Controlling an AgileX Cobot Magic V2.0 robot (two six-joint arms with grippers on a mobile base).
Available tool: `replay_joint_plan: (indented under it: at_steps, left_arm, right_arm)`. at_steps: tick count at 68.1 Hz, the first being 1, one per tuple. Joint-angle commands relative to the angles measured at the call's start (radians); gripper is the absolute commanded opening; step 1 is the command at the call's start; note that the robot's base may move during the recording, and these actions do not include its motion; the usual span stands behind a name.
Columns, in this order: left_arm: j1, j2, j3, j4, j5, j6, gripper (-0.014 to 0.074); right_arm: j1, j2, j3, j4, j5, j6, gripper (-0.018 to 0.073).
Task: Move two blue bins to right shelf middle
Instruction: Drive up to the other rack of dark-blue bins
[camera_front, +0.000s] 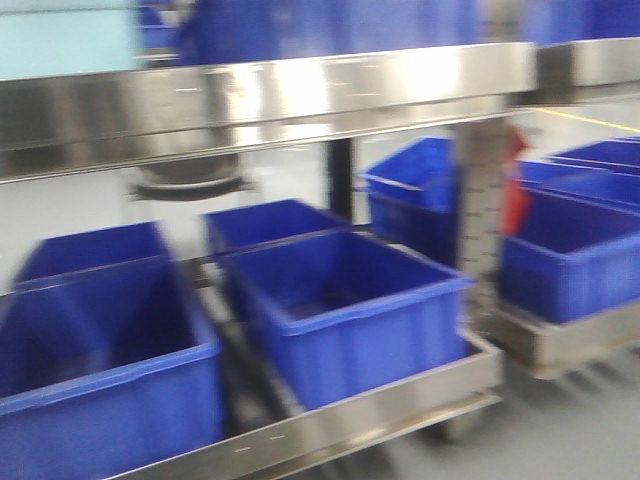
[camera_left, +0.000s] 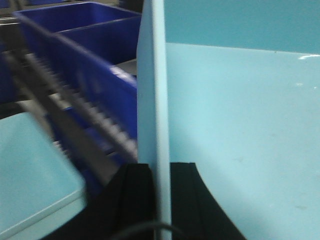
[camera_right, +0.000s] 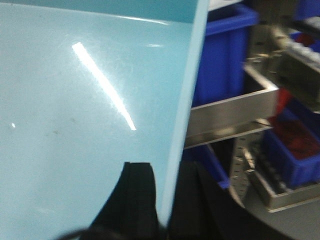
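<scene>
In the left wrist view, a light blue bin (camera_left: 240, 125) fills about the right half of the frame. Its upright wall (camera_left: 152, 75) runs between my left gripper's (camera_left: 155, 167) two black fingers (camera_left: 131, 192), which are shut on it. In the right wrist view, the same pale blue bin (camera_right: 75, 100) has its side wall edge (camera_right: 182, 100) clamped in my right gripper (camera_right: 164, 170), also shut. Another pale blue surface (camera_left: 30, 170) shows at lower left in the left wrist view. Neither gripper appears in the front view, where the right shelf's (camera_front: 560, 350) level holds dark blue bins (camera_front: 570, 260).
Dark blue bins (camera_front: 340, 310) (camera_front: 100, 370) sit on the steel shelf (camera_front: 330, 420) straight ahead, under a steel upper shelf (camera_front: 260, 100). A perforated upright post (camera_front: 482, 200) separates it from the right shelf. Something red (camera_front: 515, 195) is behind the post. All views are motion-blurred.
</scene>
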Motion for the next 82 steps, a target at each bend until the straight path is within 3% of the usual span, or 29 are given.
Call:
replay_joint_plan:
  at_steps: [1,82]
  left_arm:
    - [-0.018,-0.012,-0.013,-0.095,-0.046,-0.011,-0.0111]
    - [-0.018,-0.012,-0.013,-0.095,-0.046,-0.011,-0.0111]
  right_arm:
    - [0.017,-0.012,-0.010,0.074,-0.093,-0.017,-0.0151]
    - [0.017,-0.012,-0.010,0.074,-0.093,-0.017,-0.0151]
